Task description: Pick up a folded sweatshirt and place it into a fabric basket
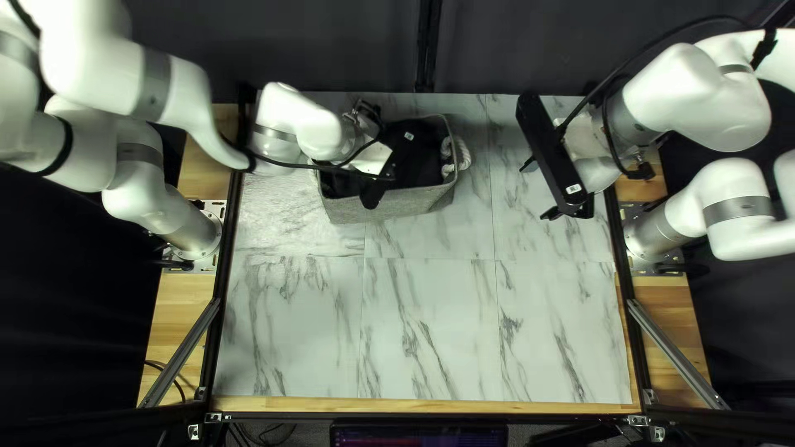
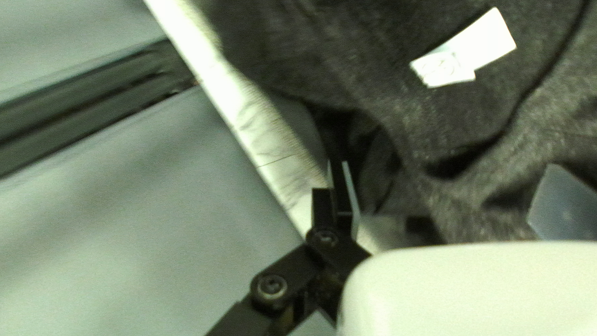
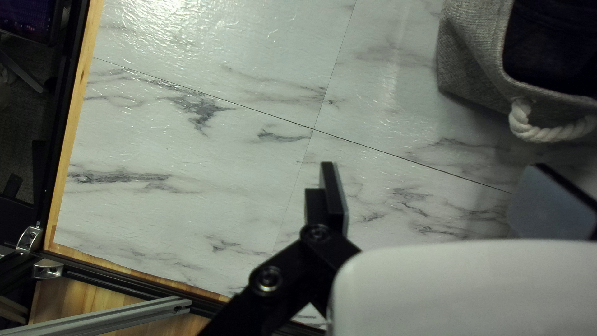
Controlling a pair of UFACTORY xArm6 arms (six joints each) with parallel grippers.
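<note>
Two arms [image 1: 91,66], one basket [image 1: 397,206], one sweatshirt [image 2: 373,56] inside.

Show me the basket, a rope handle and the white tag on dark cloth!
Basket [image 1: 414,203], top left view: its near wall.
Rope handle [image 3: 547,132], right wrist view: its curved middle.
White tag [image 2: 487,45], left wrist view: its plain part.

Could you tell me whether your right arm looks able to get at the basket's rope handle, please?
Probably yes: the rope handle hangs outside the basket, facing my open right gripper, and my left arm reaches in from the opposite side.
</note>
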